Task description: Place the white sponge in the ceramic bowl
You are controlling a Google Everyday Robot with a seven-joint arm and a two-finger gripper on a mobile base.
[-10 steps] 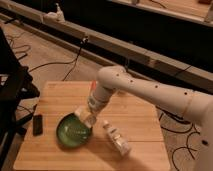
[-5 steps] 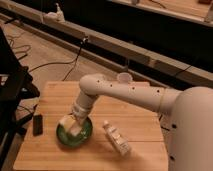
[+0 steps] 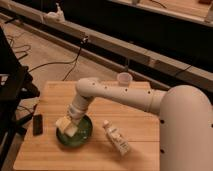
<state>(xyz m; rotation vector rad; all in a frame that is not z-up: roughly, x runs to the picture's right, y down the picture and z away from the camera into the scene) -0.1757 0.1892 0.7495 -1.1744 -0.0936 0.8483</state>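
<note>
the gripper, part open with no sponge pinched in it, has moved down and leftward from above the rim and is now above the ceramic bowl, the bottle untouched beyond.

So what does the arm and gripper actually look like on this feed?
The arm is a thick, smooth white tube with rounded joints and a row of small dark dots along its side. No loose cables show. The gripper, over the ceramic bowl, is pale and compact.
</note>
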